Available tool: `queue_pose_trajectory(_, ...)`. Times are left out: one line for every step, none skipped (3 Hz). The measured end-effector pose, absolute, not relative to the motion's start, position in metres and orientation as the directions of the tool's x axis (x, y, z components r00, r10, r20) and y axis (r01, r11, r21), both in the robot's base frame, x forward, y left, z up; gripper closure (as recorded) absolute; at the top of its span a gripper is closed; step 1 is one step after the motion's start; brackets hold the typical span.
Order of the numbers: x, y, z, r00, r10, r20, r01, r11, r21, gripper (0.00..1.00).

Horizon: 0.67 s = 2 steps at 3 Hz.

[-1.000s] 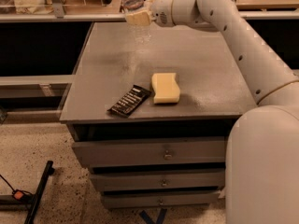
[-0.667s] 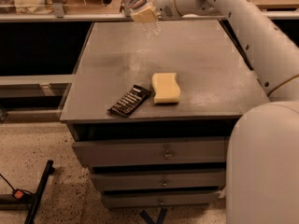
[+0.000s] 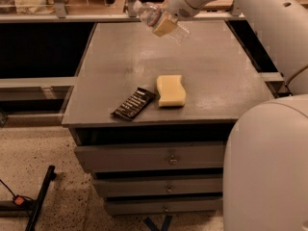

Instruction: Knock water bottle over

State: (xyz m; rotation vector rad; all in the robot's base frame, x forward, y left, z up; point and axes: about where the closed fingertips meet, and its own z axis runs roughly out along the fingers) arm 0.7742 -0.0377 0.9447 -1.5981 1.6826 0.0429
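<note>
Gripper (image 3: 163, 27): tan-padded, at the end of a smooth white arm, over the far edge of the bench (image 3: 115, 61).
Gripper state: closed; it holds the bottle's middle.
Water bottle (image 3: 149, 14): touching the gripper and steeply tilted; its white cap points up and left of the gripper, its clear ribbed body down and right.
Sponge (image 3: 171, 90): yellow, soft-edged block, well nearer the camera than the gripper.
Black packet (image 3: 134, 104): flat and striped, just left of the sponge.
Bench top: dull grey, scuffed.
</note>
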Motion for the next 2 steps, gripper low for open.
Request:
queue_pose_trajectory(0.760, -0.060, 0.923, 0.081, -0.925, -0.371, -0.895, 0.096, -0.435, 1.00)
queue_pose_trajectory(0.743, -0.079, 0.900, 0.026, -0.977, -0.212, -0.943, 0.046, -0.329, 1.00)
